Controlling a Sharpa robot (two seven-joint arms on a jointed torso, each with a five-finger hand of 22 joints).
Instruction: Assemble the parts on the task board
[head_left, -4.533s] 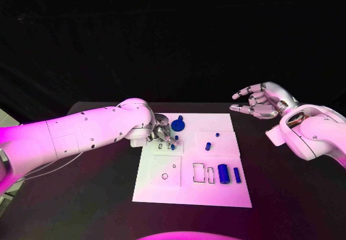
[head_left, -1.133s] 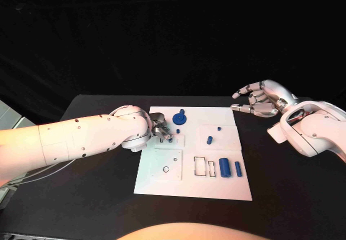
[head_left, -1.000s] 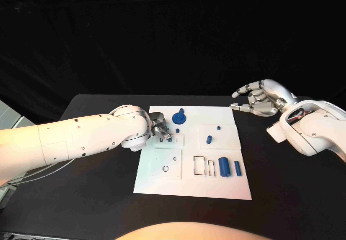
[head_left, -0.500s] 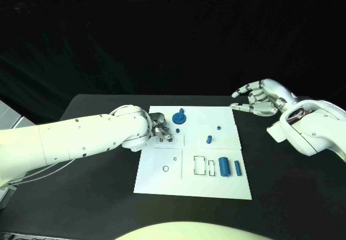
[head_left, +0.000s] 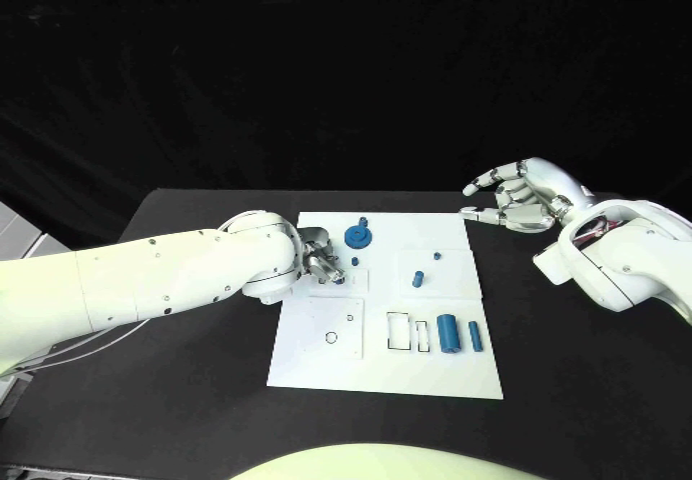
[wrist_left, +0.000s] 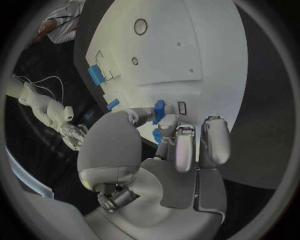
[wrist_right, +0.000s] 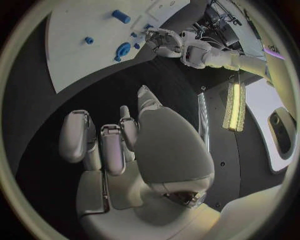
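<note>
Head view shows the left hand (head_left: 320, 262) pinching a small blue part (wrist_left: 159, 108) upright over the far-left slots of the task board (head_left: 389, 380), while the right hand (head_left: 519, 195) hovers empty, fingers apart, well off to the far right.

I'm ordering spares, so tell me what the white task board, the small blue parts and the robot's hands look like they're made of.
Task board: looks like matte white plastic or painted sheet, flat, without glare; cannot tell which.
Blue parts, e.g. the cylinder: likely plastic, evenly coloured and dull.
Left hand and right hand: silvery shells with soft highlights, metal or metallic-coated plastic.
</note>
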